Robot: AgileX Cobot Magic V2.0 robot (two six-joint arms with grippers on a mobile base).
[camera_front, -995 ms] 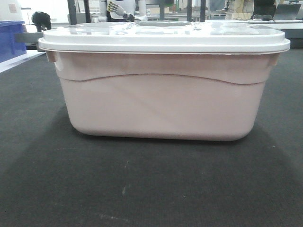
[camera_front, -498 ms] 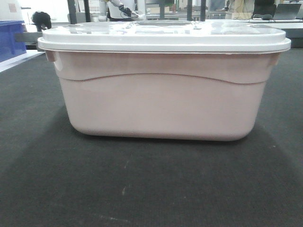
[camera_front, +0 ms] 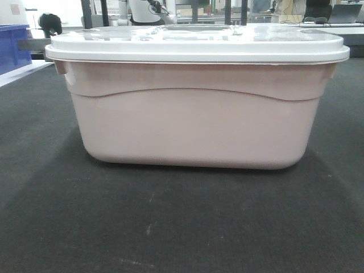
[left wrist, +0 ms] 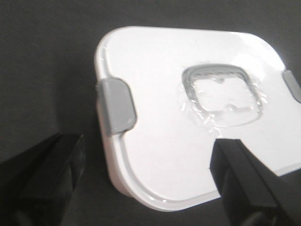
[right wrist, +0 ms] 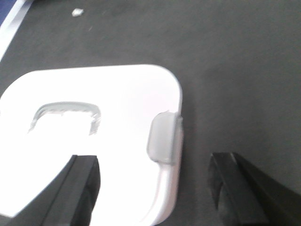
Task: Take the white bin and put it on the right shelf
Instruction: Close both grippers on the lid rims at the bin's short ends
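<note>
The white bin (camera_front: 193,122) fills the front view, a pinkish-beige tub with a white lid, resting on dark carpet. From above, the left wrist view shows its lid (left wrist: 188,117) with a grey clasp (left wrist: 116,104). My left gripper (left wrist: 148,174) hangs open above the lid's left end, one finger over the floor, the other over the lid. My right gripper (right wrist: 153,181) is open too, straddling the lid's (right wrist: 94,141) right edge just below the grey clasp (right wrist: 163,137). The right shelf is out of view.
Dark carpet (camera_front: 182,227) surrounds the bin. A blue bin (camera_front: 12,48) stands at the far left. Dark posts, desks and equipment line the background (camera_front: 227,11). A white scrap (right wrist: 76,12) lies on the floor beyond the bin.
The bin has stayed put. Something white moves among the posts behind it; I cannot tell what it is.
</note>
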